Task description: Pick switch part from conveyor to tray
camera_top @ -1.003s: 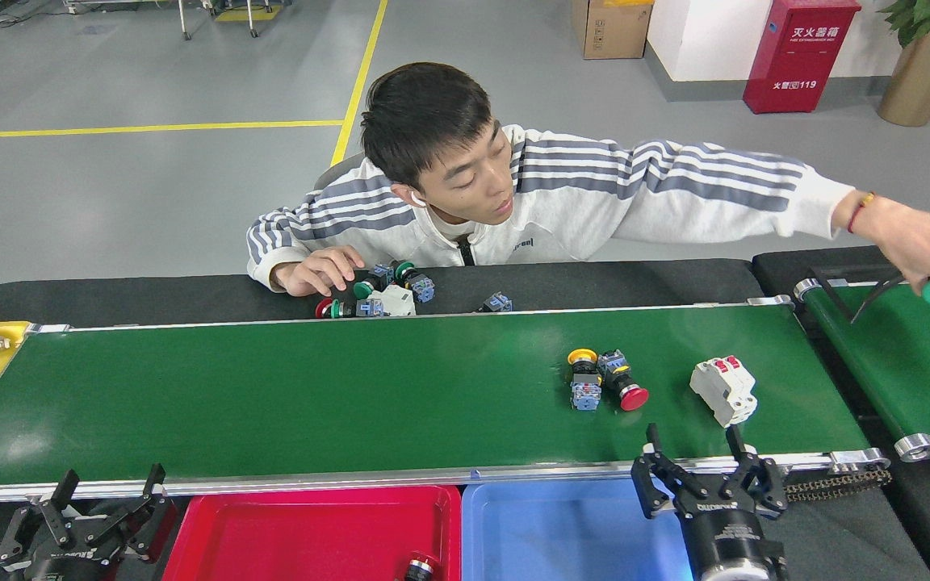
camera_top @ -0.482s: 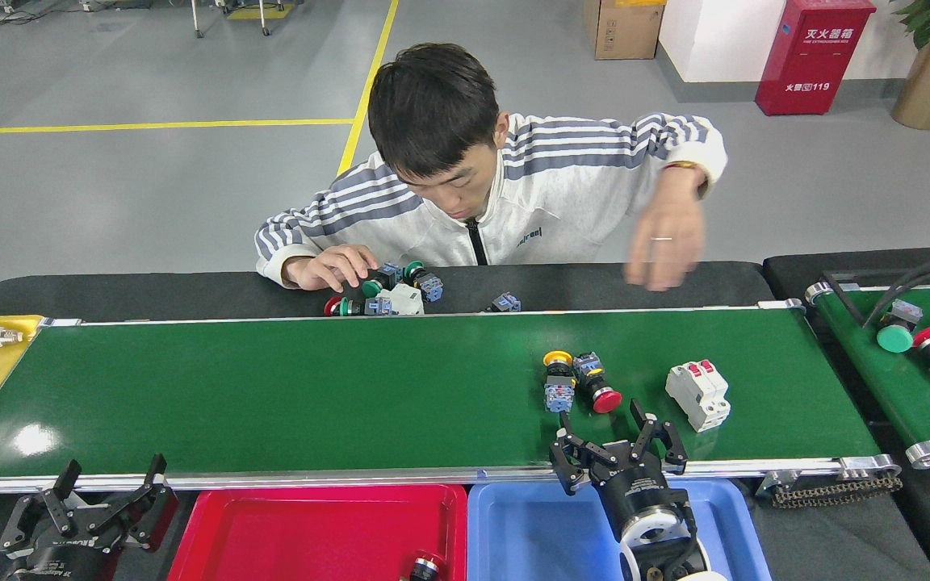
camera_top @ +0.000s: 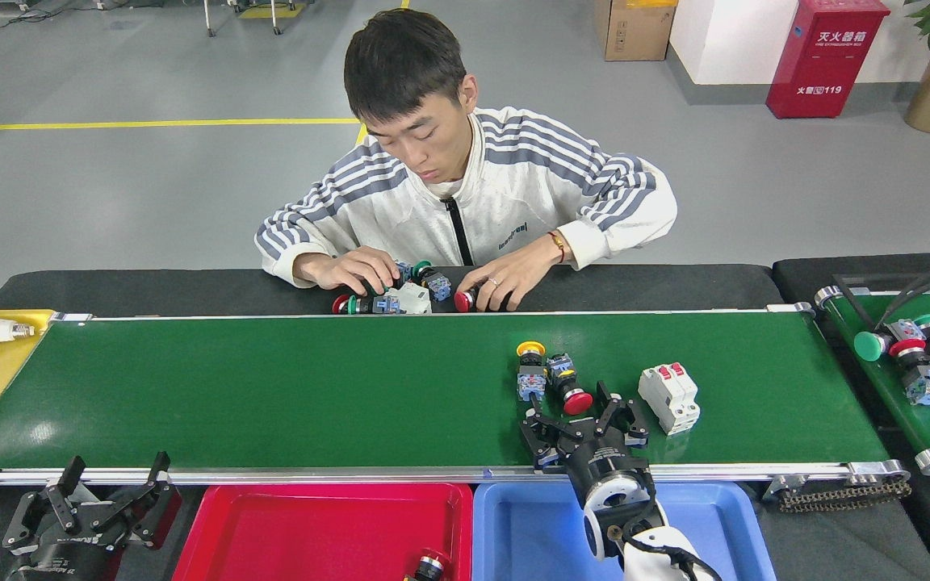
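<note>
Lying on the conveyor, red-capped switch part before the right claw's spread fingers.

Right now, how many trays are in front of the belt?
2. The red tray sits below the conveyor left of centre; the blue tray is beside it on the right, partly covered by the right gripper.

Red cabinet — white Chinese characters above, "119" in the lower line | jacket — small dark chest lettering, too small to read
</note>
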You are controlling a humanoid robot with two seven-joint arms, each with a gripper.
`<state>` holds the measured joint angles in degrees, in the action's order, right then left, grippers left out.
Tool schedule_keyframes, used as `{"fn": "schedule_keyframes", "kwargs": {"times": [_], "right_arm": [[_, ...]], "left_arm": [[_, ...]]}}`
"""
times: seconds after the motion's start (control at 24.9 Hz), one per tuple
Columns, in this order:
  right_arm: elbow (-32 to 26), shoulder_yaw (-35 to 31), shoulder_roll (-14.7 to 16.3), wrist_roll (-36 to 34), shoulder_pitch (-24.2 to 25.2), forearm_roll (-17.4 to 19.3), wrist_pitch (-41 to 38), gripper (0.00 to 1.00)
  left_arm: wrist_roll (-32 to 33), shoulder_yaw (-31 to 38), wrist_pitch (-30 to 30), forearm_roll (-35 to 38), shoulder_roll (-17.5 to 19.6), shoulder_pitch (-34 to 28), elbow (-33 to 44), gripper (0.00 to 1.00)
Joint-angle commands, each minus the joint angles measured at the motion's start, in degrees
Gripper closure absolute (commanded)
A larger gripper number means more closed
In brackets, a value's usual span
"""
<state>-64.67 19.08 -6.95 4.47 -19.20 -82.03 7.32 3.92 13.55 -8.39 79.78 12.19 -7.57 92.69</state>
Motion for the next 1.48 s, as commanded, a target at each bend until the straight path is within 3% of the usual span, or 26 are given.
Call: {"fn": "schedule_keyframes", "kwargs": {"times": [0.0,0.04,0.12,0.2,0.44,0.68,0.72,0.76,0.8,0.84,0.88,1.0,1.12,1.2,1.24,1.36,1.44], "right_arm": [[-0.37,1.22,-0.17,-0.07,-1.54,0.03,-0.11,0.44],[-0.37,1.83,-0.08,-0.07,-1.54,0.03,-0.20,0.61],[-0.37,2.45,0.01,0.10,-1.54,0.12,-0.55,0.80],[-0.37,3.07,0.10,0.28,-1.45,0.38,-0.73,0.90],[-3.35,3.68,0.10,0.28,-0.22,0.47,-0.99,0.96],[-13.99,8.78,0.36,0.37,6.28,0.38,-9.87,0.98],[-16.44,11.58,1.06,0.28,7.69,0.38,-12.67,0.96],[-18.03,13.61,1.85,0.19,8.57,0.38,-15.66,0.87],[-18.91,14.84,2.47,0.02,9.18,0.38,-18.04,0.70],[-19.70,16.25,2.91,-0.16,9.80,0.38,-20.24,0.19],[-19.96,17.22,2.82,-0.25,10.59,0.38,-21.82,0.00],[-19.96,20.03,3.17,-0.25,12.00,0.29,-23.49,0.00],[-21.19,18.10,3.44,-0.77,13.23,0.73,-23.14,0.00],[-23.83,11.59,4.67,-3.24,15.95,1.44,-22.35,0.00],[-25.94,6.67,4.76,-4.55,19.91,1.61,-20.94,0.00],[-31.92,-6.51,4.14,-6.22,28.87,1.70,-11.89,0.00],[-32.36,-10.29,3.44,-9.30,32.21,1.70,-6.18,0.00]], "left_arm": [[-0.22,0.08,0.04,0.02,0.81,1.06,0.56,0.00],[-0.22,-0.01,0.04,0.02,0.81,0.89,0.56,0.00],[-0.22,-0.19,-0.05,0.11,0.55,0.54,0.56,0.00],[-0.22,-0.19,0.04,0.11,0.90,0.54,0.39,0.00],[-0.22,-0.19,0.04,-0.06,0.81,0.01,0.65,0.00],[-0.22,-0.19,0.04,-0.24,0.90,-0.17,0.83,0.00],[-0.22,-0.19,0.12,-0.15,0.90,-0.34,0.83,0.00],[-0.22,-0.19,0.12,-0.06,0.90,-0.34,0.65,0.00],[-0.22,-0.19,0.12,-0.06,0.99,-0.34,0.56,0.00],[-0.22,-0.19,0.12,-0.06,0.99,-0.25,0.56,0.00],[-0.22,-0.19,0.12,-0.06,0.99,-0.17,0.56,0.00],[-0.22,-0.27,-0.05,-0.07,0.99,0.19,0.83,0.00],[-0.22,-2.91,-0.05,0.11,0.81,0.27,1.18,0.00],[-0.05,-6.34,-0.05,0.20,0.73,0.89,2.06,0.00],[0.13,-8.36,0.04,0.37,0.55,1.86,2.67,0.00],[0.48,-15.57,0.56,1.96,-0.15,5.81,3.90,0.00],[1.01,-20.40,0.74,3.98,-1.12,8.45,3.20,0.00]]}}
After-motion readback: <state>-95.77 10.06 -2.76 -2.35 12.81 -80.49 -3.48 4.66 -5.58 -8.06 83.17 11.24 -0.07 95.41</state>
